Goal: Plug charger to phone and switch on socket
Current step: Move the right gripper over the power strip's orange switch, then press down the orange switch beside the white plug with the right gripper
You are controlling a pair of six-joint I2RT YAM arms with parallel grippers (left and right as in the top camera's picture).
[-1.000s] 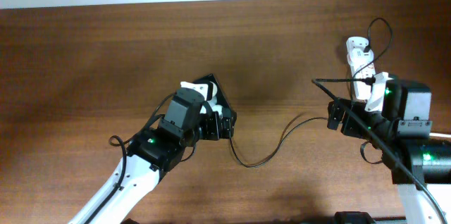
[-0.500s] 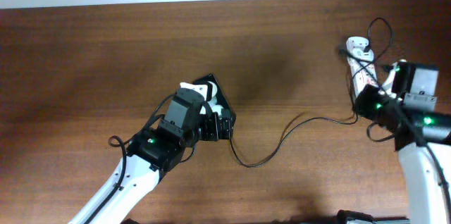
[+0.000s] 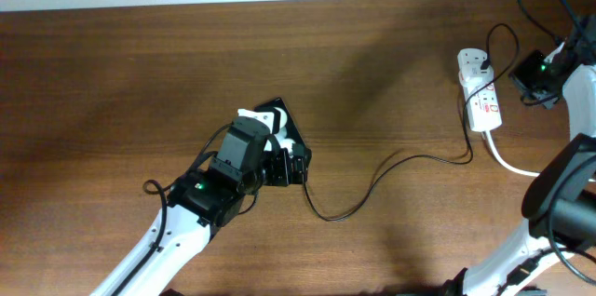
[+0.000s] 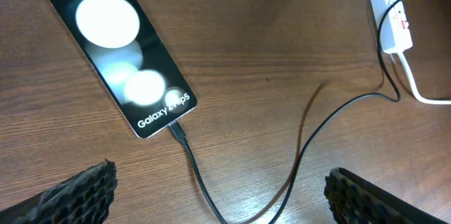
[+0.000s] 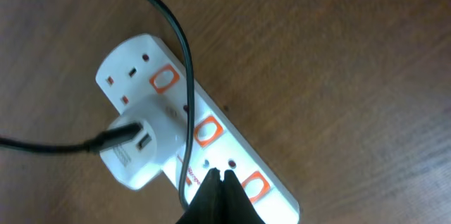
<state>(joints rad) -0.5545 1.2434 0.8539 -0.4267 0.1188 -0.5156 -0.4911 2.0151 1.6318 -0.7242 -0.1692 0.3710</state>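
The black phone [image 4: 120,62] lies face up on the wood, with two white glare spots on its screen. The charger [image 4: 190,160] is a thin black cable; its plug tip [image 4: 176,131] sits in the phone's lower edge. The cable runs right to the white plug block [image 5: 141,146] on the socket [image 5: 127,62], a white strip with orange-red switches. My left gripper [image 4: 222,196] stands wide open just short of the phone, astride the cable and holding nothing. My right gripper [image 5: 220,175] is shut, its tips over the strip between two switches [image 5: 204,131].
In the overhead view the socket [image 3: 480,91] lies at the far right of the table, its thick white cord [image 3: 507,164] trailing toward the right edge. The charger cable [image 3: 372,184] loops across the middle. My left arm [image 3: 219,189] covers most of the phone [image 3: 279,110].
My right arm has swung down and out to the socket, and its gripper has closed. The left arm, phone and cable have not moved.
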